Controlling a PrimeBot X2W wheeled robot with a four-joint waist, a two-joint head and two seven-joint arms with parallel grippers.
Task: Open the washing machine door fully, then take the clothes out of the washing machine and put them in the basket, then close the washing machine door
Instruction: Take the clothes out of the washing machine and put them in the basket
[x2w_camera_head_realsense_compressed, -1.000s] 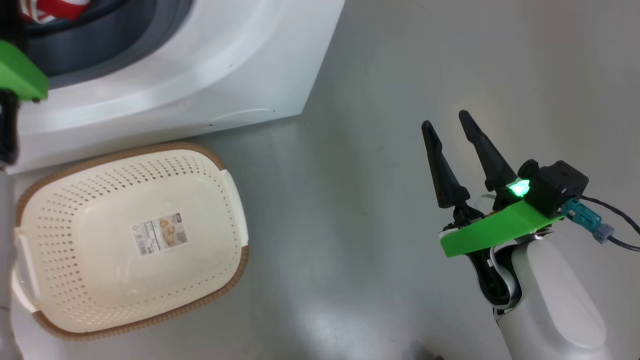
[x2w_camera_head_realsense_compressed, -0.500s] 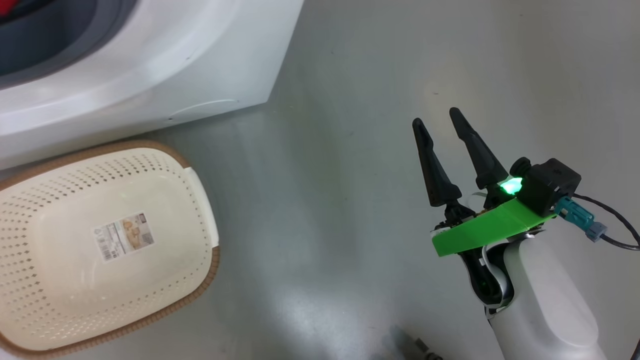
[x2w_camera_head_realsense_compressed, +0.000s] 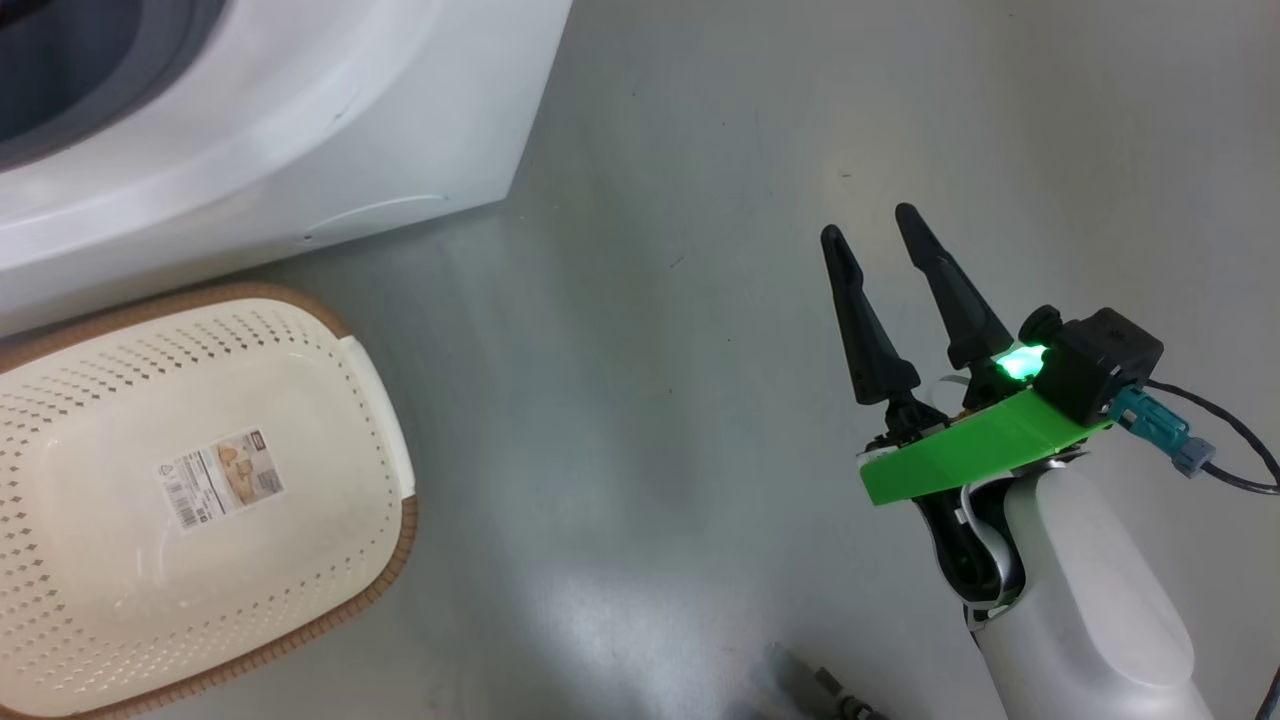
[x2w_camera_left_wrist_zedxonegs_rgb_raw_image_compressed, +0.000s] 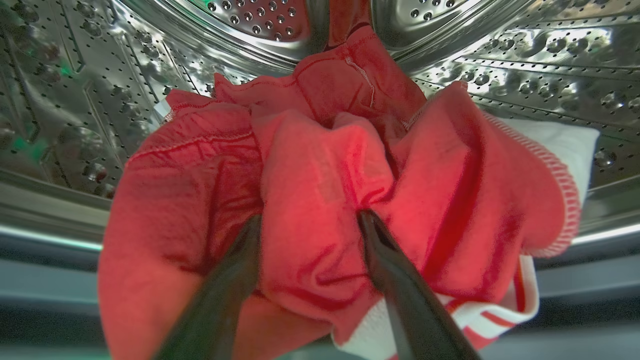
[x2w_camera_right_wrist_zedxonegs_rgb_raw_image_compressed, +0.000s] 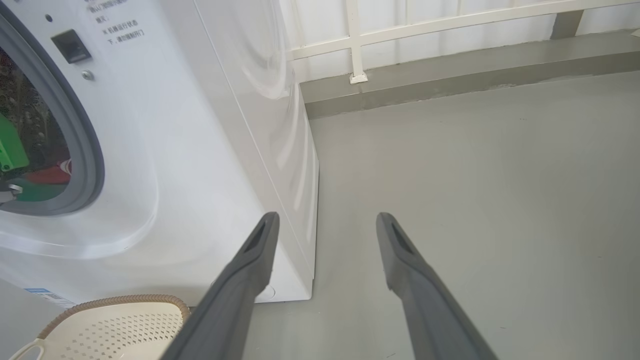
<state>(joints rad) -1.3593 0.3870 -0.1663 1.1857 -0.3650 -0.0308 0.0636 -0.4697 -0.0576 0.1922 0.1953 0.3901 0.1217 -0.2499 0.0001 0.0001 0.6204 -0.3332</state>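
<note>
Inside the steel drum (x2w_camera_left_wrist_zedxonegs_rgb_raw_image_compressed: 250, 20) of the washing machine (x2w_camera_head_realsense_compressed: 300, 150), the clothes (x2w_camera_left_wrist_zedxonegs_rgb_raw_image_compressed: 200, 190) lie bunched in a red heap, with white striped trim at the lower right. The left gripper (x2w_camera_left_wrist_zedxonegs_rgb_raw_image_compressed: 309, 216) has its jaws spread wide. Both tips rest against the cloth with a raised fold between them, unclamped. The right gripper (x2w_camera_head_realsense_compressed: 868, 222) is wide and empty over the floor (x2w_camera_head_realsense_compressed: 650, 400). The basket (x2w_camera_head_realsense_compressed: 395, 540) sits just beside the machine's front, its sticker (x2w_camera_head_realsense_compressed: 220, 478) showing.

Jaws wide apart on both the left hand (x2w_camera_left_wrist_zedxonegs_rgb_raw_image_compressed: 309, 217) and the right hand (x2w_camera_head_realsense_compressed: 868, 224)
</note>
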